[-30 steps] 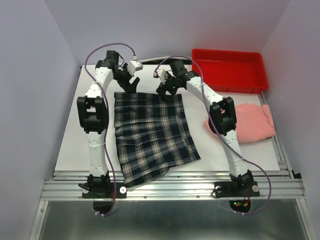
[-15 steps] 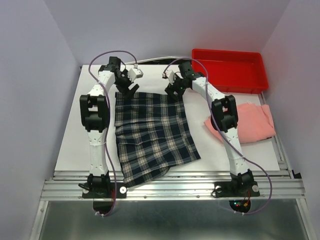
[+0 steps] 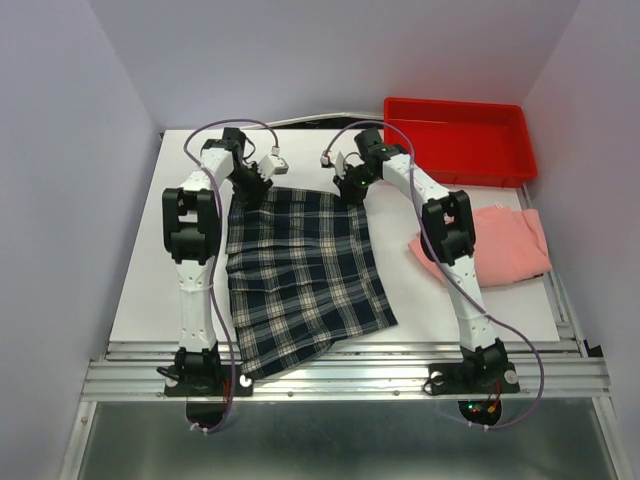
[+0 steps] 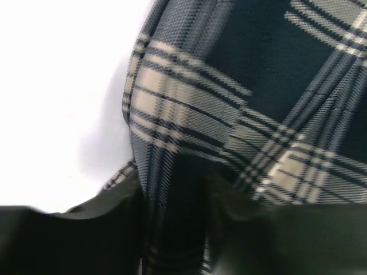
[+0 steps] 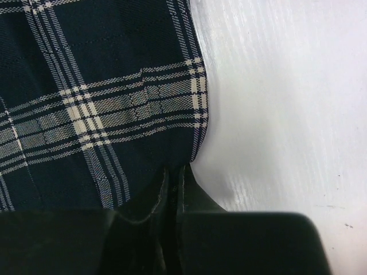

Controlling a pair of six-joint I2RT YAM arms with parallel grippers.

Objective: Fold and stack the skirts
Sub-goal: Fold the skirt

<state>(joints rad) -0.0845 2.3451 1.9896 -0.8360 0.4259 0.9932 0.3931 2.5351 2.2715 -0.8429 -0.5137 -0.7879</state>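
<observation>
The plaid skirt (image 3: 300,270) lies spread flat in the middle of the white table, its hem hanging over the near edge. My left gripper (image 3: 250,190) is at its far left corner. In the left wrist view that gripper (image 4: 175,223) is shut on a fold of plaid cloth (image 4: 241,103) that fills the gap between its fingers. My right gripper (image 3: 352,190) is at the far right corner. Its jaws (image 5: 172,189) are pressed together on the skirt's edge (image 5: 103,114). The salmon-pink skirt (image 3: 505,245) lies crumpled at the right, with no gripper on it.
A red plastic tray (image 3: 455,140) stands at the back right, just behind the right arm. The pink skirt reaches the table's right edge. Purple walls close in the left, right and back sides. Metal rails (image 3: 340,370) run along the near edge.
Both grippers dropped from open, just above the far edge, onto the plaid skirt's far corners and closed on them. The skirt shifted slightly.
</observation>
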